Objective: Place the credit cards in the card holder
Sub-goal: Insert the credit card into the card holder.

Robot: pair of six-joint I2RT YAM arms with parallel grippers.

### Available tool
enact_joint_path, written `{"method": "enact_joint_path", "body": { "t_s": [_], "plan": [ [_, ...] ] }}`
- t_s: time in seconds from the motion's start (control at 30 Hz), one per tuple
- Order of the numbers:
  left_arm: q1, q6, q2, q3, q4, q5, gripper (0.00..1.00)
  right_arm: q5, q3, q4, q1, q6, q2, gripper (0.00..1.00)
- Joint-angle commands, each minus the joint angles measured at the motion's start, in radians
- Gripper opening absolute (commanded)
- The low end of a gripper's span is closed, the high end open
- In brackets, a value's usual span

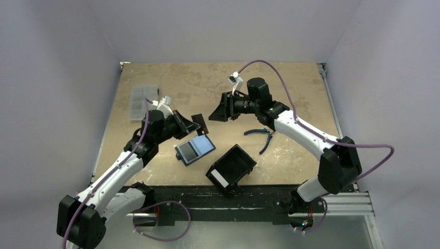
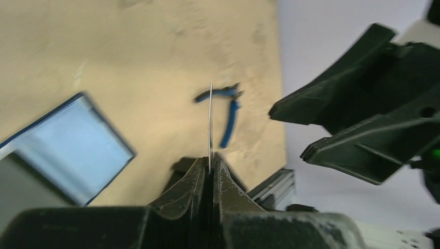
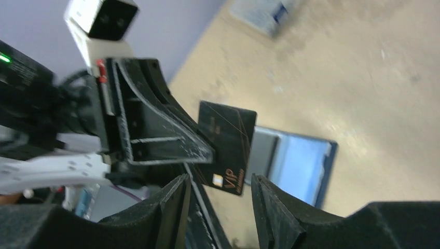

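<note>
1. A clear compartment box (image 1: 141, 101) is lying near the far left corner of the worktop (image 1: 290, 88).
2. The left gripper (image 2: 210, 166) is hanging over the worktop's left half, its jaws pressing together on one end of a black credit card (image 3: 228, 150), which is standing on edge.
3. The card holder (image 1: 195, 149) is lying open, pale blue inside up, toward the near edge, just below that gripper.
4. A black tray (image 1: 231, 167) is sitting beside it, by the near edge.
5. The right gripper (image 3: 220, 181) is hovering mid-worktop, facing the card, its jaws standing apart and gripping nothing.
6. Blue-handled pliers (image 1: 262, 136) are lying right of centre.
</note>
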Motion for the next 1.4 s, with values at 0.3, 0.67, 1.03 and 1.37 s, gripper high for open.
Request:
{"method": "enact_joint_path", "body": {
  "t_s": [0.3,0.67,1.03,1.37],
  "plan": [
    [0.003,0.047,0.112,-0.017,-0.361,-0.158,0.00,-0.138,0.027,-0.150,0.040,-0.173,0.253,0.37],
    [0.005,0.065,0.116,-0.093,-0.362,-0.164,0.00,-0.022,0.074,-0.157,0.165,-0.200,0.393,0.32],
    [0.035,0.036,0.050,-0.252,-0.193,-0.080,0.00,0.092,0.105,-0.101,0.173,-0.192,0.478,0.19],
    [0.059,0.044,0.024,-0.247,-0.167,-0.013,0.00,0.172,0.152,-0.111,0.169,-0.201,0.544,0.16]
  ]
}}
